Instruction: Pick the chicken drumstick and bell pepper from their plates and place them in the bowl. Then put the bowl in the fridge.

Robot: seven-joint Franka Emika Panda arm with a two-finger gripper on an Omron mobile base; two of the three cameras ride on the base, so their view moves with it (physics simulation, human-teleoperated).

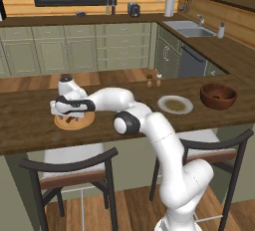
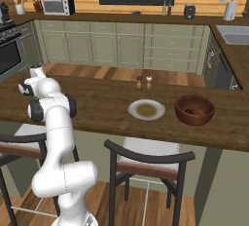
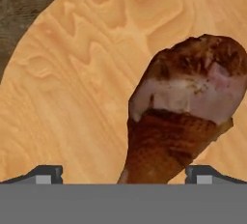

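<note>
Tan plate (image 1: 74,122): on the counter (image 1: 30,115), at its left part, under the gripper (image 1: 69,119).
Chicken drumstick (image 3: 185,107): on the tan plate, between the fingertips (image 3: 46,174).
Second plate (image 1: 175,104): on the counter, well right of the tan plate.
Bowl (image 1: 218,96): on the counter, just right of the second plate.
Shakers (image 1: 154,80): behind the second plate, near the counter's far edge.
Chairs (image 1: 74,173): before the counter.

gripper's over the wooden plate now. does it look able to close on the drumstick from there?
Probably yes. In the hand view the chicken drumstick lies on the wooden plate with its thin end between the two fingertips, jaws apart, nothing blocking. The gripper sits right above that plate.
</note>
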